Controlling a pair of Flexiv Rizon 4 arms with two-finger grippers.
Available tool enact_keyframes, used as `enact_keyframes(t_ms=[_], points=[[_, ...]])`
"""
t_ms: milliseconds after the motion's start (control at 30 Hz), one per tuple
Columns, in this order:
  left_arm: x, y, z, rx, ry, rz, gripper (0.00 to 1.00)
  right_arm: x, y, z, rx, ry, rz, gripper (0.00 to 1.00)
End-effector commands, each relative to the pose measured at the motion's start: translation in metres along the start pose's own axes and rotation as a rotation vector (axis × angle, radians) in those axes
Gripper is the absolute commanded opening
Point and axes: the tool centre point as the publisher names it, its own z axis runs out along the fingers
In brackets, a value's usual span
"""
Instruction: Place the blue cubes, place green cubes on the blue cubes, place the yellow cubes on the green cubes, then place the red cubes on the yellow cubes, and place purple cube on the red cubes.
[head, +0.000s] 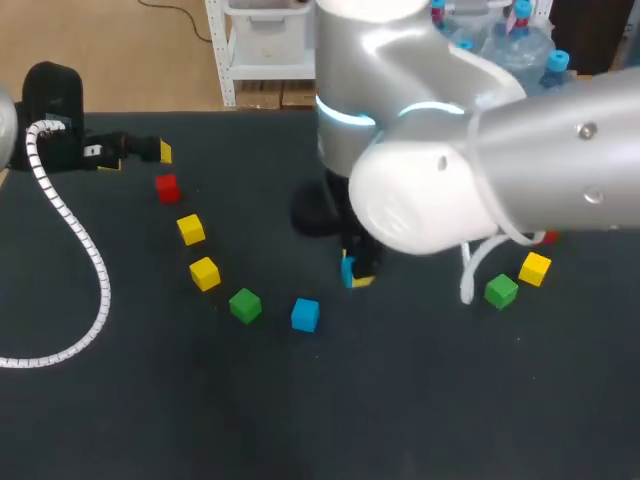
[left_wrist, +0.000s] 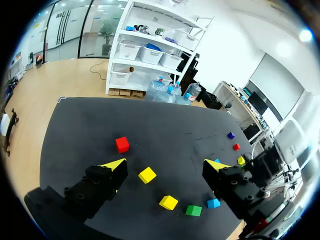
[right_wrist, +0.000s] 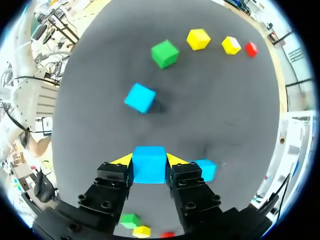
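My right gripper (right_wrist: 149, 159) pinches a blue cube (right_wrist: 149, 169) by two flat sides, near the table's (right_wrist: 225, 100) middle. I judge it light and stiff (maybe slippery). My left gripper (left_wrist: 166, 166) stands spread, holding nothing.

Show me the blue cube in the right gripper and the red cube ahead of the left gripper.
held blue cube (right_wrist: 149, 164), right wrist view, middle of its visible face.
red cube (left_wrist: 122, 144), left wrist view, middle of the cube.

Right gripper (right_wrist: 149, 159) pointing down, clamping a blue cube (right_wrist: 149, 169), left gripper (left_wrist: 166, 165) spread wide
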Motion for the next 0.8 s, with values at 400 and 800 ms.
enact_keyframes(t_ms=[400, 800], points=[[0.001, 0.002, 0.000, 0.008, -0.005, 0.001, 1.00, -0.012, -0.063, 0.009, -0.093, 0.031, -0.035, 0.00], [0.001, 0.002, 0.000, 0.008, -0.005, 0.001, 1.00, -0.003, -0.069, 0.035, -0.140, 0.026, -0.058, 0.00]])
